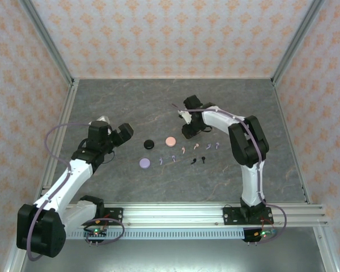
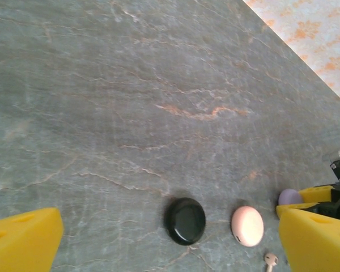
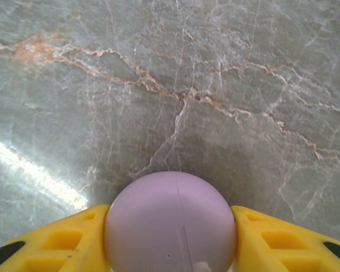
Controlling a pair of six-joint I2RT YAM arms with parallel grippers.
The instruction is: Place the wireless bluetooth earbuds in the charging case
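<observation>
The right pincer (image 1: 188,134) is clamped on a lavender case (image 3: 170,224). Its yellow fingers (image 3: 283,243) press against both sides of the round shell, at the far side of the spread of things. The left pincer (image 1: 113,135) stands wide apart, off to the left of the other cases.

The earbuds (image 1: 183,150) lie loose on the table (image 1: 130,102) in a scattered row on the near side of the right pincer. They are lavender, pink and black, each apart from the next.

Between the two pincers lie a black case (image 1: 149,144) and a pink case (image 1: 170,141), side by side without touching, and both look closed. A second lavender case (image 1: 144,164) lies nearer the arms' bases, just left of the row of earbuds. In the left wrist view a pale earbud (image 2: 270,259) lies just beside the pink case.
</observation>
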